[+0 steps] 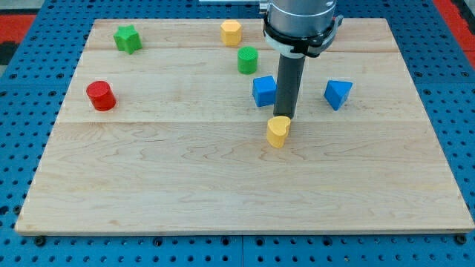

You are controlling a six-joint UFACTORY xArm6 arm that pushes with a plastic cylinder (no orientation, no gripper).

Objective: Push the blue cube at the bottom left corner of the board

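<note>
Pale wooden board on a blue pegboard table. Blue cube sits right of centre in the upper half, well away from the bottom left corner. My tip is a bare rod with nothing to open or close; it stands just right of the cube, at the upper edge of the yellow heart block.

Blue wedge-like block further right. Green cylinder above the cube; yellow hexagonal block near the top edge. Green star top left, red cylinder near the left edge.

Lower half and bottom left lie open. No readable writing.
</note>
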